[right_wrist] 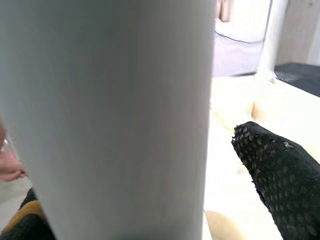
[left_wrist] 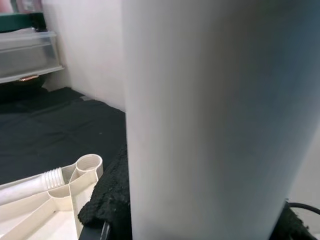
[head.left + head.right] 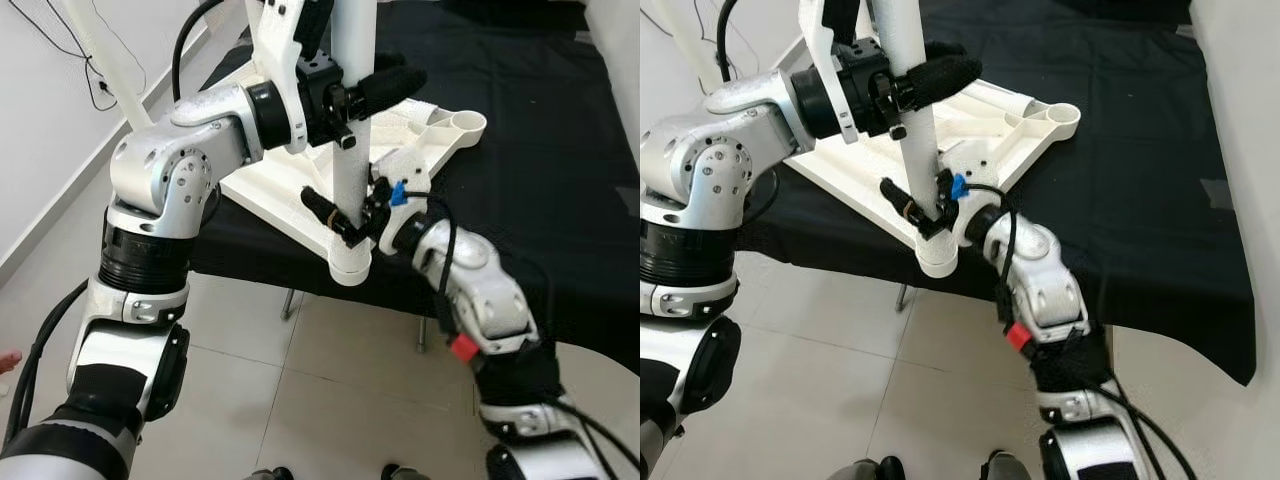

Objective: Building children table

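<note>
A white table top [image 3: 268, 188] lies upside down on a black-covered table [image 3: 540, 150]. A white tubular leg [image 3: 352, 150] stands upright in the socket [image 3: 350, 268] at its near corner. My left gripper [image 3: 368, 95] is shut on the leg high up, one padded finger [image 3: 392, 86] across its front. My right gripper [image 3: 350, 215] is open around the same leg low down, just above the socket, with one finger [image 1: 272, 170] beside the tube [image 1: 115, 115]. In the left wrist view the leg [image 2: 210, 115] stands very close to the camera.
A second leg with a ribbed end [image 2: 30, 185] lies inside the table top beside an open corner socket [image 3: 468, 123]. Tiled floor [image 3: 300, 400] lies below the table's near edge. A white wall [image 3: 40, 120] with a cable runs along the left. A bit of a person [image 3: 8, 360] shows at the left edge.
</note>
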You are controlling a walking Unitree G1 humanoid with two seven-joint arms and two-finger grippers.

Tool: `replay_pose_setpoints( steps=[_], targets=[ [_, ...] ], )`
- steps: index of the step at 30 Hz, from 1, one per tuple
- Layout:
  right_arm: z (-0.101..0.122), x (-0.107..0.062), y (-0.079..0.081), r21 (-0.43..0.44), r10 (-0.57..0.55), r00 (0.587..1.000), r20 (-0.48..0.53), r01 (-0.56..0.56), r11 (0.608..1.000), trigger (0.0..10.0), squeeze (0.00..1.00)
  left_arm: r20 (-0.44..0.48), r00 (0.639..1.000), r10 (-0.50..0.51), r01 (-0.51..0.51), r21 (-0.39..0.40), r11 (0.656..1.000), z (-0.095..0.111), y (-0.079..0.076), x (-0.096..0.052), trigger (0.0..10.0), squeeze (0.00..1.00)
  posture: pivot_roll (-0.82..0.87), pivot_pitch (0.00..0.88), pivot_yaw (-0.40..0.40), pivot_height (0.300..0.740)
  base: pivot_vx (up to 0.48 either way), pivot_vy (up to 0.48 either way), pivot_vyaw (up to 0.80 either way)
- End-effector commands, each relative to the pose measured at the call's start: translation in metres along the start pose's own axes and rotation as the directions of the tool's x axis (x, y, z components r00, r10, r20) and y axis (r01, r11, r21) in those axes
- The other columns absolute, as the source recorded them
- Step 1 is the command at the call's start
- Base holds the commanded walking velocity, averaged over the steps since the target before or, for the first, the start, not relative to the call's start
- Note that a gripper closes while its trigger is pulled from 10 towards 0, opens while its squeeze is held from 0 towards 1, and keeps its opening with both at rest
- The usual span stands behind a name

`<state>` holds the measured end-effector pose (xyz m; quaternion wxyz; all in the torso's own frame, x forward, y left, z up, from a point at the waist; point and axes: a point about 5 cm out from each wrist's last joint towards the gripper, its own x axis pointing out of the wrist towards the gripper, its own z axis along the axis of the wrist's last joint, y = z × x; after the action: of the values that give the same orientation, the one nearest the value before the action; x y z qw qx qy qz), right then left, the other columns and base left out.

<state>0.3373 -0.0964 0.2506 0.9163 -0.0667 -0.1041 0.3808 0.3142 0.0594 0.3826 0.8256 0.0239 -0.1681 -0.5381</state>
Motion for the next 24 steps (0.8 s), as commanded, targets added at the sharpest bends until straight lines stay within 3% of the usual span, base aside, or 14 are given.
replay_pose_setpoints(
  steps=[1,11,12,13,24],
  targets=[
    [0.009,0.006,0.004,-0.002,0.104,0.994,0.041,-0.104,0.995,10.0,0.00,-0.034,0.995,-0.090,0.089,-0.029,0.996,-0.011,-0.011,0.004,0.0,0.00,-0.02,0.185,0.081,0.740,0.000,0.000,0.00],
    [0.018,0.008,0.004,-0.021,0.288,0.957,0.032,-0.287,0.958,10.0,0.00,-0.032,0.994,-0.101,0.100,-0.022,0.995,-0.012,-0.013,0.006,0.0,0.00,-0.01,0.185,0.078,0.740,0.000,0.000,0.00],
    [0.018,0.008,0.007,-0.009,0.317,0.948,0.038,-0.316,0.949,1.8,0.00,-0.028,0.995,-0.098,0.097,-0.023,0.995,-0.012,-0.013,0.006,0.0,0.00,-0.01,0.188,0.077,0.740,0.000,0.000,0.00],
    [0.018,0.007,0.009,0.006,0.344,0.938,0.046,-0.345,0.939,0.0,0.00,-0.026,0.995,-0.095,0.094,-0.025,0.995,-0.012,-0.012,0.005,0.0,0.00,-0.01,0.189,0.077,0.740,0.000,0.000,0.00],
    [0.018,0.000,0.014,0.026,0.473,0.879,0.063,-0.475,0.879,0.0,0.00,-0.013,0.996,-0.091,0.091,-0.025,0.996,-0.012,-0.011,0.003,0.0,0.00,-0.02,0.196,0.073,0.740,0.000,0.000,0.00]
  ],
)
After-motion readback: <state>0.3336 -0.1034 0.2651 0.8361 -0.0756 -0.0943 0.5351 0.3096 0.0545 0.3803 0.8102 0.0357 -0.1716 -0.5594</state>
